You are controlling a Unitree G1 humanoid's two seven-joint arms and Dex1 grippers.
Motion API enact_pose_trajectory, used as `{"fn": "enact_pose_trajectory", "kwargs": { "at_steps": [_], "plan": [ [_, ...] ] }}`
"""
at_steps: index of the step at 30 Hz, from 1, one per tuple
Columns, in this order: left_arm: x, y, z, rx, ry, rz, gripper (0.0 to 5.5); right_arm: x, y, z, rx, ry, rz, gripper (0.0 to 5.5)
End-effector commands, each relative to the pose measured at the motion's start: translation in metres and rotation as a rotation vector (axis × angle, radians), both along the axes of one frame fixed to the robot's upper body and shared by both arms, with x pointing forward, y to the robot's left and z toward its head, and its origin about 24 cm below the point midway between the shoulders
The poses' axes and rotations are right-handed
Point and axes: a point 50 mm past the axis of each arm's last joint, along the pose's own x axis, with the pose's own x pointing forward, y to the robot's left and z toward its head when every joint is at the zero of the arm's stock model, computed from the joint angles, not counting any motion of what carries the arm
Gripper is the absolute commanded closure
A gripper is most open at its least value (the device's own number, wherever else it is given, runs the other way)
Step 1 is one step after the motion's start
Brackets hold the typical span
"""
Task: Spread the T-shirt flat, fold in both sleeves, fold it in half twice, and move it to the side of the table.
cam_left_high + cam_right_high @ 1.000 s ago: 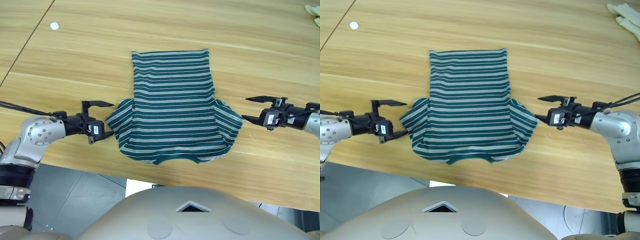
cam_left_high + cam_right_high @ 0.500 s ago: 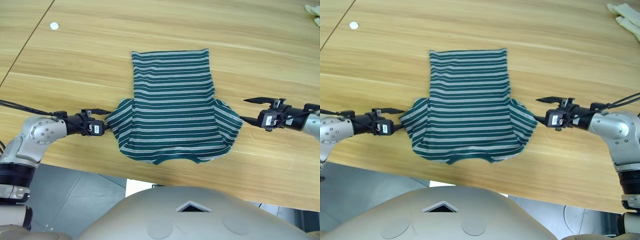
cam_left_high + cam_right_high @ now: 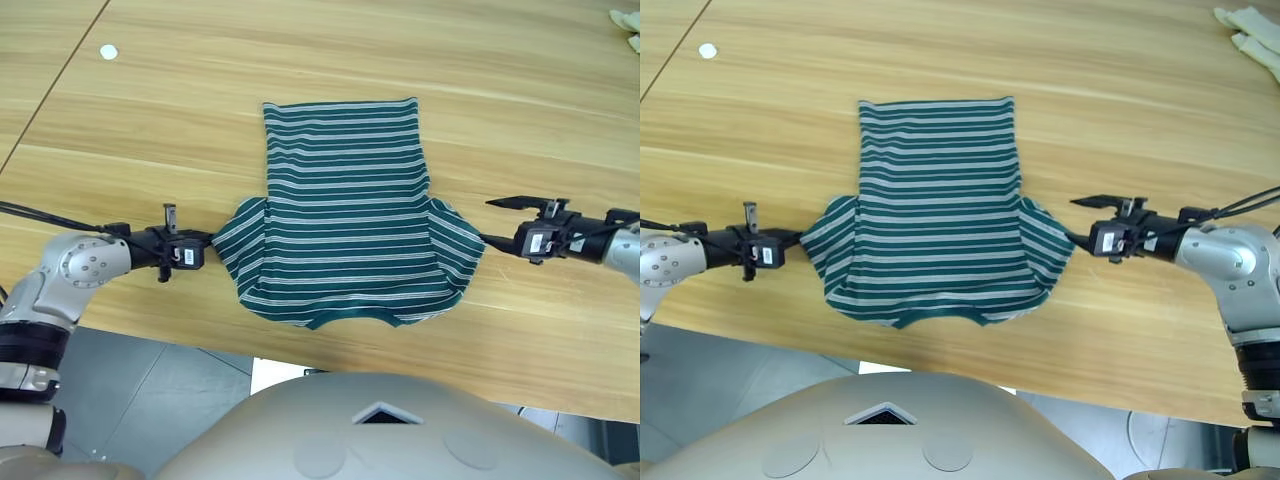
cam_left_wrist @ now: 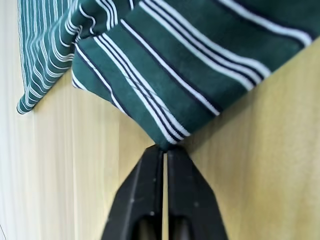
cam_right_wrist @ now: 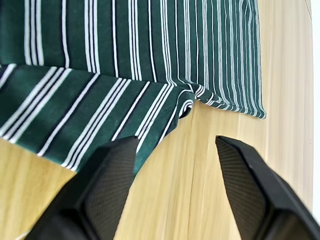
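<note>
We open on the wooden table (image 3: 320, 60), pale oak boards running across the whole scene. On it, close to the near edge, lies the T-shirt (image 3: 345, 215): dark green with thin white stripes, flat, collar toward us and hem away, 1 sleeve out to each side.

On to the arms. The left gripper (image 3: 208, 239) sits low on the table at the tip of the left sleeve (image 3: 235, 235). The left wrist view settles it: the 2 black fingers (image 4: 145, 185) are pressed together with the sleeve's corner pinched between their tips. The right gripper (image 3: 1077, 220) is at the tip of the right sleeve (image 3: 1048, 240) with its jaws spread wide. From the right wrist view, 1 finger (image 5: 102, 190) is at the sleeve's hem and the other is over bare wood (nothing is held there).

What differs? 1.0 s ago the left jaws stood wide beside the sleeve; they closed by half a second ago, and now they clamp the cloth. The right gripper has edged in toward its sleeve and remains spread. The shirt itself has not shifted.

The small stuff: a white dot (image 3: 108, 51) is on the far left of the table, a pale cloth (image 3: 1250, 30) is at the far right corner, and grey floor (image 3: 150, 400) shows below the near edge.
</note>
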Motion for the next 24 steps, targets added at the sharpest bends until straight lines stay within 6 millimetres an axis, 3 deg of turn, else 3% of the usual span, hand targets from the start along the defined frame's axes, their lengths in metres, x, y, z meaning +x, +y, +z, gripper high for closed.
{"fn": "enact_pose_trajectory", "kwargs": {
  "at_steps": [1,5,10,15,19,24],
  "plan": [
    [-0.002,-0.005,-0.004,-0.017,0.013,-0.034,5.47,0.0,-0.002,0.0,0.009,-0.002,-0.008,2.62],
    [-0.004,-0.013,0.0,-0.091,0.008,-0.069,5.47,0.0,-0.003,-0.001,0.012,-0.003,-0.01,2.62],
    [0.004,-0.008,0.007,-0.129,-0.041,-0.016,5.47,0.0,-0.004,-0.003,0.016,-0.002,-0.013,2.62],
    [-0.005,-0.024,0.022,-0.271,-0.06,-0.102,5.47,-0.001,-0.004,-0.005,0.014,-0.001,-0.004,2.62],
    [-0.004,-0.025,0.027,-0.29,-0.071,-0.108,5.47,-0.001,-0.003,-0.005,0.016,-0.003,0.006,2.62],
    [-0.012,-0.047,0.03,-0.403,-0.054,-0.169,5.47,-0.001,-0.002,-0.005,0.017,-0.006,0.011,2.62]
  ]
}}
